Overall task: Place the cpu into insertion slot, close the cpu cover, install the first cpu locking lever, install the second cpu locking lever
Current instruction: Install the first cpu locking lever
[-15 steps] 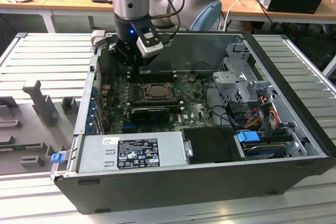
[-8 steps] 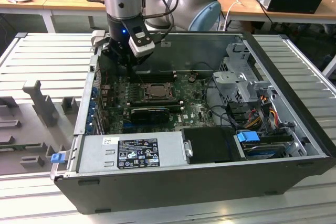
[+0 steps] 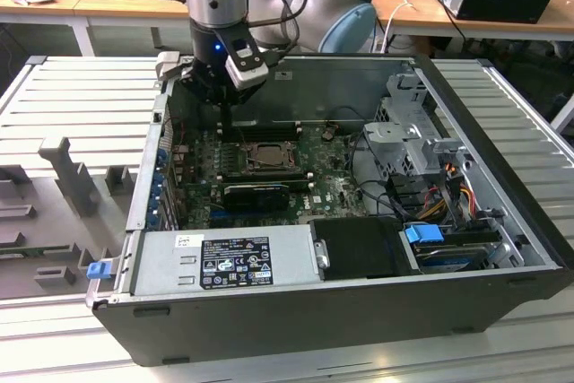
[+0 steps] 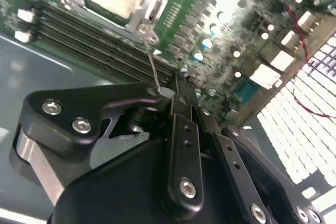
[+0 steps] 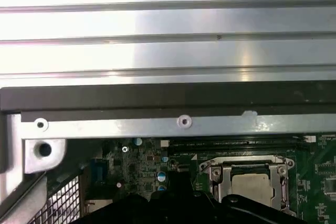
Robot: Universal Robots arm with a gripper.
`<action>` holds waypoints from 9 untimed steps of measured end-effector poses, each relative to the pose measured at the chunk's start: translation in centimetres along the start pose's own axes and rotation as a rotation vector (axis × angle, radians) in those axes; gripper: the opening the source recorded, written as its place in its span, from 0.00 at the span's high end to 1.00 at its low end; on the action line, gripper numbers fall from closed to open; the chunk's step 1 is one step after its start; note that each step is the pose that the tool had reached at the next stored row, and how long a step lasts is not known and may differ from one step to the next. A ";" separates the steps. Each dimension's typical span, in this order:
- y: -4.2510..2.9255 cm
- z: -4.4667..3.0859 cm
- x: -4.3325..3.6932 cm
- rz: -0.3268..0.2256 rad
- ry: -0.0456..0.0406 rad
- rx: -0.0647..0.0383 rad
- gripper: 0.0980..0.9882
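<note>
Cpu (image 3: 267,157) sits inside the open computer case (image 3: 359,320), near its back wall: from the exterior view's left, gripper (image 4: 176,85) pinched narrow at the tip of a thin lever (image 4: 151,59), then that pale silvery square in the insertion slot (image 3: 240,163), cpu cover (image 5: 220,179) flat over it.

A silver ribbed metal bench (image 3: 81,87), built of parallel slats, is carrying the work. In the first wrist view its bright slats (image 5: 157,24) are running alongside the case wall. An open dark grey steel computer case (image 3: 296,311) is lying on its side at the middle of the bench, with its open face turned upward. On the exterior view's left, beside the case, a flat grey fixture plate (image 3: 27,253) is resting on the slats. Several grey upright blocks (image 3: 67,168) are standing on that plate. On the exterior view's right, the slats are extending past the case wall toward the bench edge.
</note>
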State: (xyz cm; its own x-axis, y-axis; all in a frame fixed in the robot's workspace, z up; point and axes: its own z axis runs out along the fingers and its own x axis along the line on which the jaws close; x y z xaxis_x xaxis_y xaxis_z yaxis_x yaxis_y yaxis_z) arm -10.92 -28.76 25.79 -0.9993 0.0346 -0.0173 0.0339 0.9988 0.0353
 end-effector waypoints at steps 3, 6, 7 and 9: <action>0.05 0.02 -1.42 0.000 0.0005 0.000 0.99; 0.10 0.05 -2.94 -0.001 0.0018 0.000 0.99; 0.12 0.06 -3.39 -0.001 0.0024 0.000 0.99; 0.14 0.09 -4.24 -0.001 0.0031 0.000 0.99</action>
State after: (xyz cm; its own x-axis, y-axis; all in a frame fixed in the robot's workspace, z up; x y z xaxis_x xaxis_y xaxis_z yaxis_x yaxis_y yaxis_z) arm -6.68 -28.77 25.79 -0.9993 0.0338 -0.0142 0.0333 0.9988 0.0351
